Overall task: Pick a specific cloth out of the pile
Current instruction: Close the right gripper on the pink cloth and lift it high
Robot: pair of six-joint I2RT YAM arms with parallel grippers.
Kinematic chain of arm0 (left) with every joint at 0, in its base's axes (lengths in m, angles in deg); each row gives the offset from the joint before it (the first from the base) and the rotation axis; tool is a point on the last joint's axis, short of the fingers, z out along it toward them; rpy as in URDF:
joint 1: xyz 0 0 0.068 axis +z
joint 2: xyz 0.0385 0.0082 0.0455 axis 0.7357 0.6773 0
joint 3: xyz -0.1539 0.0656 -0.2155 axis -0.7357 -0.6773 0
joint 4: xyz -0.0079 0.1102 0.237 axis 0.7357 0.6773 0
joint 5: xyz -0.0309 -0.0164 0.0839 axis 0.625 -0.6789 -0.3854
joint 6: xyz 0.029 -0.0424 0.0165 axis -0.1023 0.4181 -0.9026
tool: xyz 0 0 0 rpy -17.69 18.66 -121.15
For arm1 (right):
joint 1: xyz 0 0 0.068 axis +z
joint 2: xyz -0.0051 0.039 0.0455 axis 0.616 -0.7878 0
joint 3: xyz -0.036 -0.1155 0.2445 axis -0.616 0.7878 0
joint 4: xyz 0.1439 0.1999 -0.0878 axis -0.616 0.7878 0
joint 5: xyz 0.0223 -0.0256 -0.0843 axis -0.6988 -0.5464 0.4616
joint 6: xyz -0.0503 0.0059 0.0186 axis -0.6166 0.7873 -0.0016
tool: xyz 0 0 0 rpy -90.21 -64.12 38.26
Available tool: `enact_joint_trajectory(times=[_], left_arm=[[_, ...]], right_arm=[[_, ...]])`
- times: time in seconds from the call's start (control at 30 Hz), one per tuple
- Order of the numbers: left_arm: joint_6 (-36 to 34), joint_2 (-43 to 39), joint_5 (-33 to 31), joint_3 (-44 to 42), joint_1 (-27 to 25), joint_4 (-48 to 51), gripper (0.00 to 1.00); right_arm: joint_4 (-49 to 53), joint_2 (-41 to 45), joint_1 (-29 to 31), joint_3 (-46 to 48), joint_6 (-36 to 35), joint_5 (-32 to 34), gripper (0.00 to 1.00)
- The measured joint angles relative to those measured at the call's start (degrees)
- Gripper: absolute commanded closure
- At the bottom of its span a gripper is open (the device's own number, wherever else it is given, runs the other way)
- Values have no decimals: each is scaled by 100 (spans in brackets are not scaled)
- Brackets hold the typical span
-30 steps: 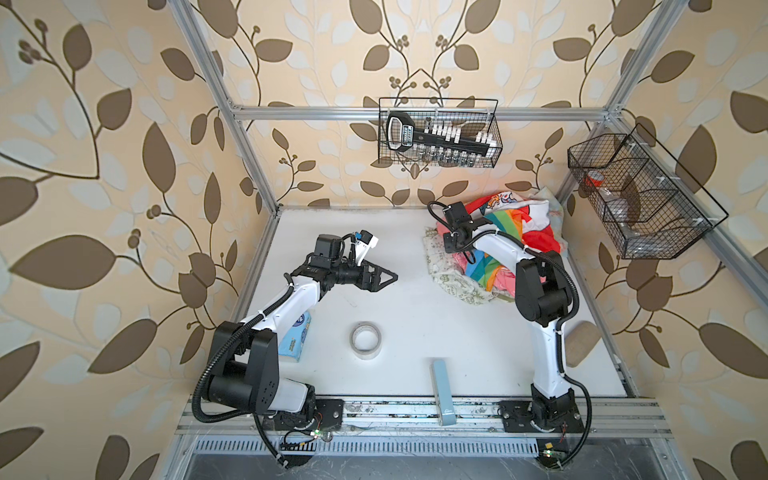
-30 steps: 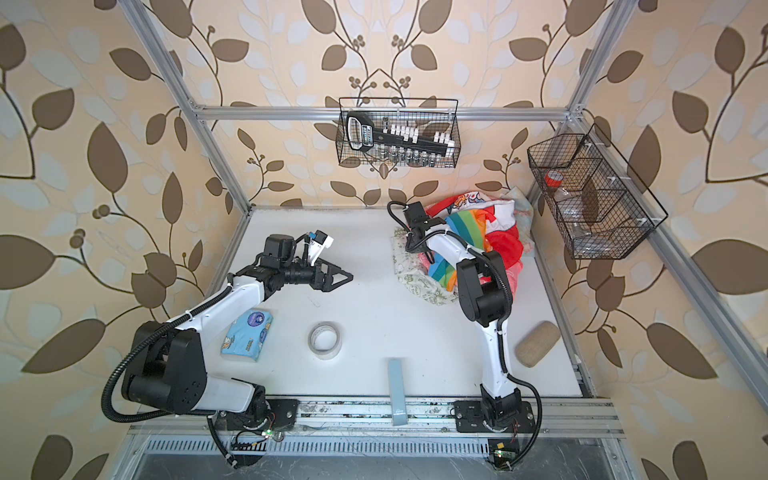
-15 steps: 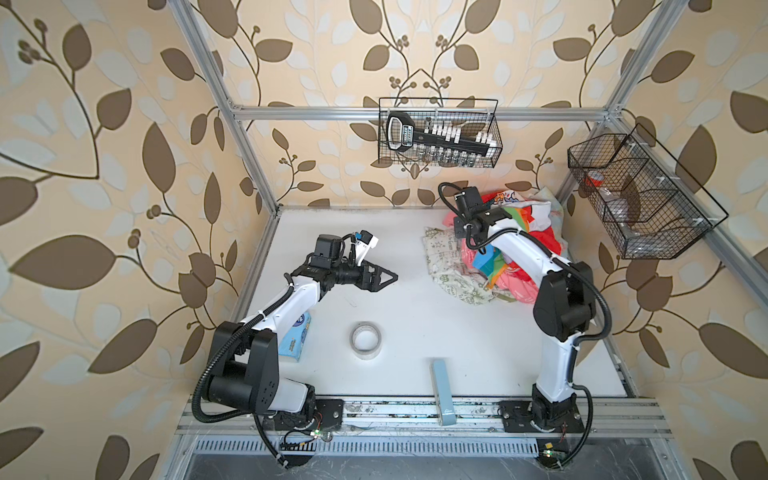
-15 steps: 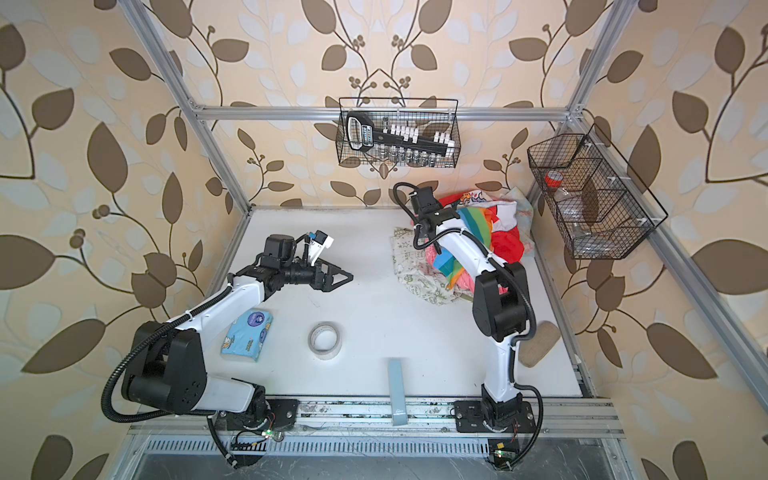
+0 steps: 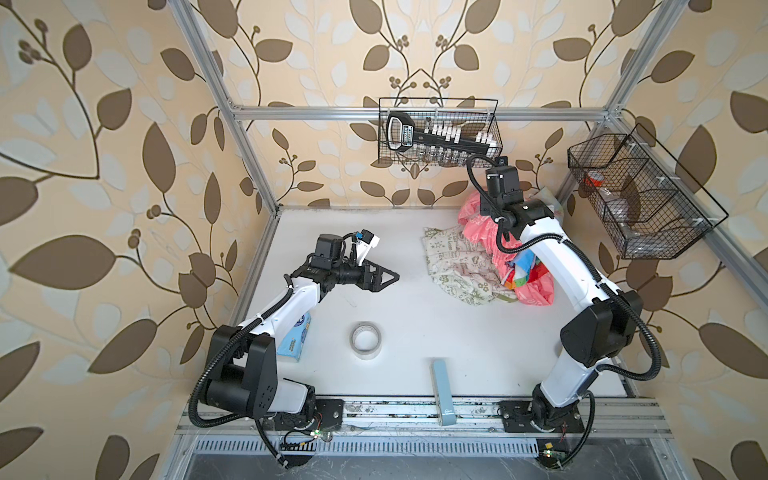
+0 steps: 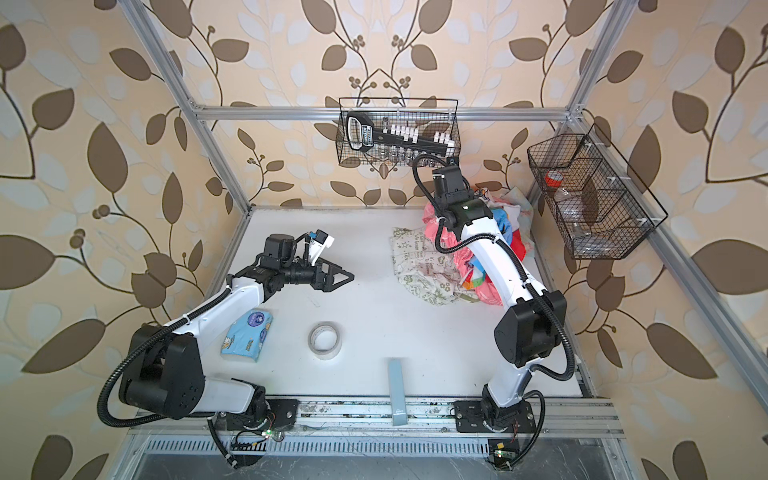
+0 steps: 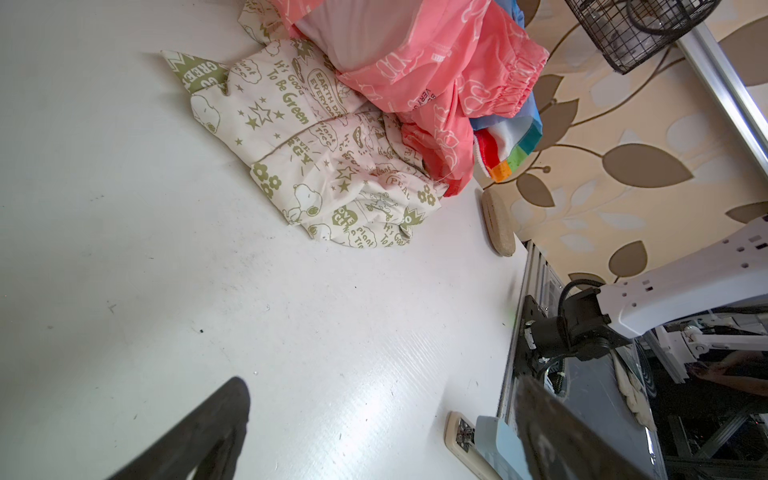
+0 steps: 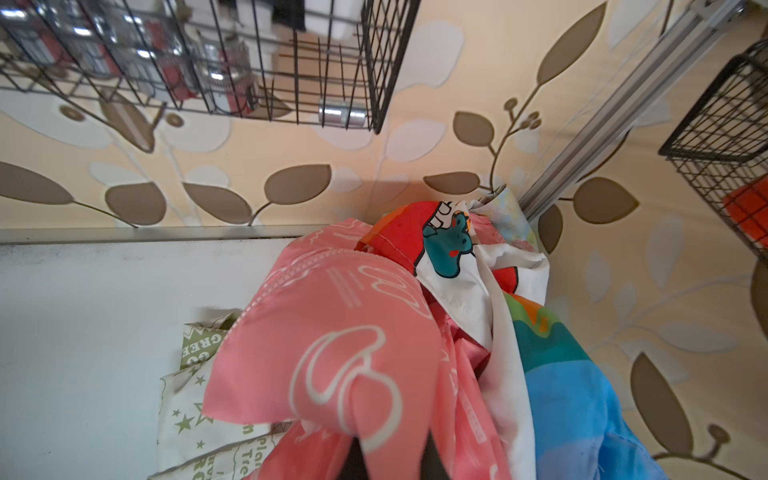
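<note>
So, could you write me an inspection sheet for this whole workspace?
Surface: white table, a few dark specks.
Job's things: pink cloth held up, lower end on pile: cream cloth, rainbow cloth, cartoon cloth.
Clutter: tape roll, tissue pack, blue bar, tan pad.
Grippers: right gripper shut on pink cloth; left gripper open, empty.
Cables: black cable loops off right arm, over pile.
Surroundings: leaf wallpaper, metal frame, back wire basket, side wire basket.

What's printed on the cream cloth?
The cream cloth has olive-green stars, flowers, cartoon dogs and slogans; clearest in the left wrist view.
</note>
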Motion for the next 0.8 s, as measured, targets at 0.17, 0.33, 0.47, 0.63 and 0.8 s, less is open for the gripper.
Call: enact_joint_trajectory(times=[0.17,0.33,0.47,0.63,0.8], left_arm=[[15,0,-70,0,0,-26,1],[22,-2,-87,0,-2,-76,1],[35,-26,-96,0,-2,-81,1],[39,-116,-105,0,-2,-90,1],[42,-162,-107,0,-2,-98,1]], right_arm=[[-280,295,0,-186,-208,15,100],[-734,678,-2,-271,-411,-24,100],[-1086,909,-2,-339,-529,-125,100],[-1412,994,-2,-509,-608,-365,100],[-1615,994,-2,-859,-688,-643,100]])
